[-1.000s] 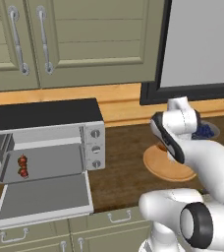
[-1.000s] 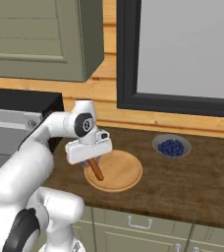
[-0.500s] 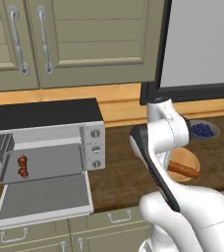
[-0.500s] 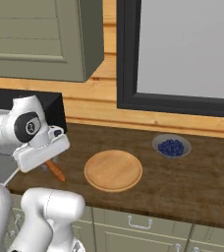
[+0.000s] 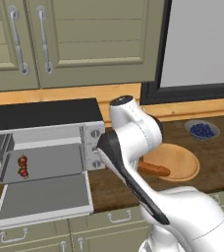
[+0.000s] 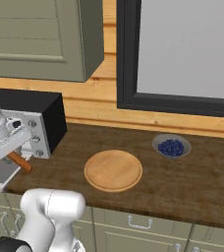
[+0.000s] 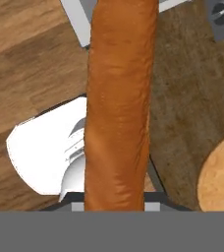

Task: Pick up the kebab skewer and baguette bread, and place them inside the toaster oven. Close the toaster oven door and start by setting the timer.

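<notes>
At the far left, the kebab skewer (image 5: pixel 22 166) is lying inside the toaster oven (image 5: pixel 45 140), whose door (image 5: pixel 44 198) is hanging flat open so the cavity can take more. Further right, the claw (image 6: pixel 13 153) is clamped on the baguette bread (image 7: pixel 119 98), carrying it lengthwise above the bench (image 6: pixel 192 182), probably to slide it in end first. Right of that, the wooden board (image 6: pixel 113 170) is sitting bare, with the blueberry bowl (image 6: pixel 171 146) beyond it.
</notes>
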{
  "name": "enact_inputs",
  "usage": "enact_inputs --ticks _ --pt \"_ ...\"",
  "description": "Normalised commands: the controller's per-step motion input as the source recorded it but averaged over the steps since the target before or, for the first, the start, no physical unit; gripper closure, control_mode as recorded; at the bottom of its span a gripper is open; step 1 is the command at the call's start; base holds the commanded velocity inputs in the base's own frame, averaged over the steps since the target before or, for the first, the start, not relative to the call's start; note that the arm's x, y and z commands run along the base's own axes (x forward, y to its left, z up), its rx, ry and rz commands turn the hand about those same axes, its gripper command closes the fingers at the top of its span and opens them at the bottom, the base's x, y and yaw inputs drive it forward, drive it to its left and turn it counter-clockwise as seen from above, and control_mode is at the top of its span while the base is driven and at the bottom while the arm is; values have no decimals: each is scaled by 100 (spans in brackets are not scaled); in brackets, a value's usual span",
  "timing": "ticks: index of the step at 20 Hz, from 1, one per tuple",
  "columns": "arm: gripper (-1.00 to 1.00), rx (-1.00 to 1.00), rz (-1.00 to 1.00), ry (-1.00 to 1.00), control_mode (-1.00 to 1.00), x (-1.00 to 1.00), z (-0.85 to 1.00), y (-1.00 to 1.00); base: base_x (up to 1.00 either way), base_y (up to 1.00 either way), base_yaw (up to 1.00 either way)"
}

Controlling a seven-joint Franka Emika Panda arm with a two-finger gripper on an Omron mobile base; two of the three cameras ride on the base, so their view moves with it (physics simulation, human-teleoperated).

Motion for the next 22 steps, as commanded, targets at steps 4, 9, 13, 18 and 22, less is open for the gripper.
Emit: enact_inputs --ticks 4,9,13,18,22 --pt "100 0 12 -5 -100 12 6 100 0 0 0" --pt "100 1 10 -10 -100 32 0 100 0 0 0" --pt "100 1 6 -15 -100 42 2 93 0 0 0" --pt "100 1 0 -17 -100 33 -3 69 0 0 0" --pt "100 10 0 -21 -100 43 -26 11 0 0 0"
